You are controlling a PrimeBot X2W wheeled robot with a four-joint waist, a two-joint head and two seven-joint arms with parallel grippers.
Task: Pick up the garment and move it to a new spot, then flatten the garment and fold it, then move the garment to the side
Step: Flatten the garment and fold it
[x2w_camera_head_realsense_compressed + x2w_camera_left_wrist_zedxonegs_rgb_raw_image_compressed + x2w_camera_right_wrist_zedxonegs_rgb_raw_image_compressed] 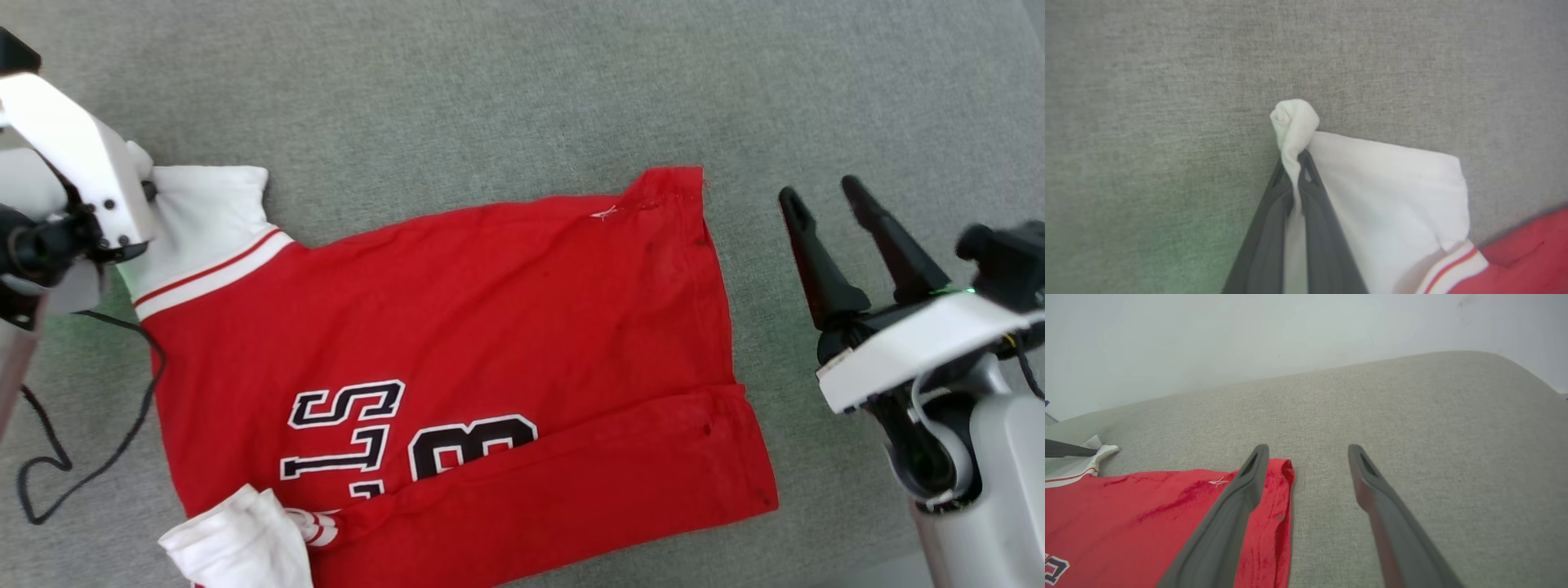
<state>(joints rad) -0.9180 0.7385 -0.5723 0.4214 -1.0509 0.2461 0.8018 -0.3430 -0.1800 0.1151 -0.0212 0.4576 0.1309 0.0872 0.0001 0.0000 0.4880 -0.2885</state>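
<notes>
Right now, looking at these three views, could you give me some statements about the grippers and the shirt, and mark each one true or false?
1. The left gripper is shut on the white sleeve of the garment. True.
2. The right gripper holds the red hem. False: it is open and holds nothing, beside the garment.
3. The garment lies on a grey fabric surface. True.
4. The letters are white with a black outline. False: they are black, outlined in white.

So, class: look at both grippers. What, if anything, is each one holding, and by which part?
The left gripper pinches the garment by the bunched edge of its white sleeve. The right gripper is open and holds nothing.
</notes>
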